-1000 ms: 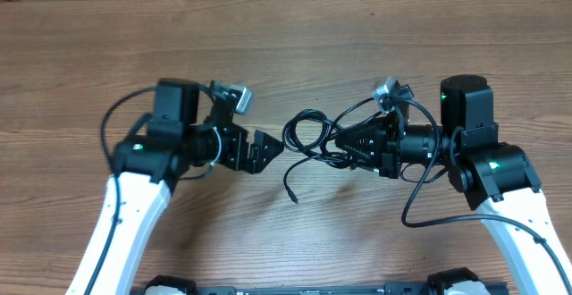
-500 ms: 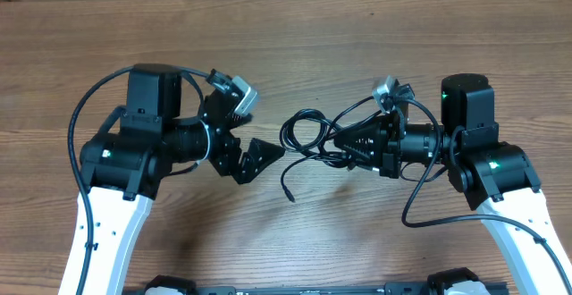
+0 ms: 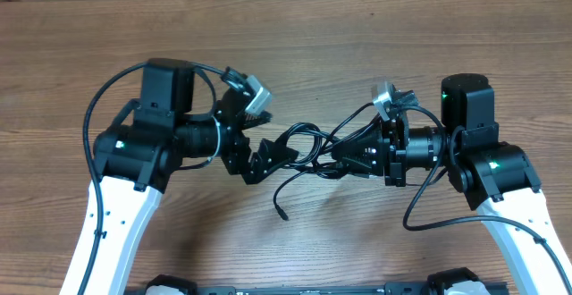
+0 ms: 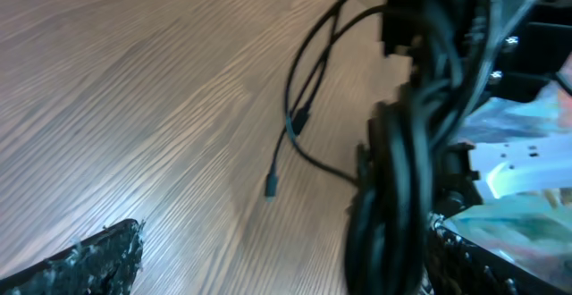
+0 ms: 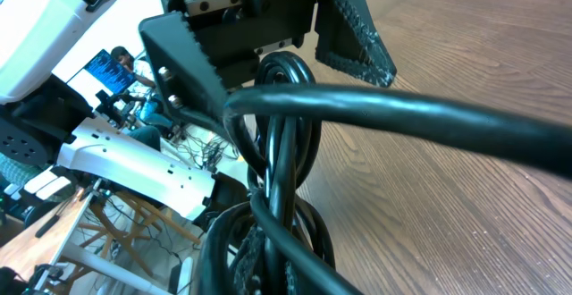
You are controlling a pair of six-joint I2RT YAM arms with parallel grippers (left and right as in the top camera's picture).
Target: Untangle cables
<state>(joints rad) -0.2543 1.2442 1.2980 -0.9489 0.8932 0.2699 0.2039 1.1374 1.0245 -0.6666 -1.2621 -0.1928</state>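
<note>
My right gripper [image 3: 340,159] is clamped on the tangled cables [image 3: 308,152], holding them steady so my left gripper [image 3: 273,156], fingers spread wide around the coil, can grab a strand.

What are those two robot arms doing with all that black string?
Two robot arms are working on a tangle of thin black cables over the brown wooden table. The right gripper is pinching the bundle. The left gripper is open, with the loops between its jaws. One plug end sticks out loose, so the tangle isn't undone yet.
</note>
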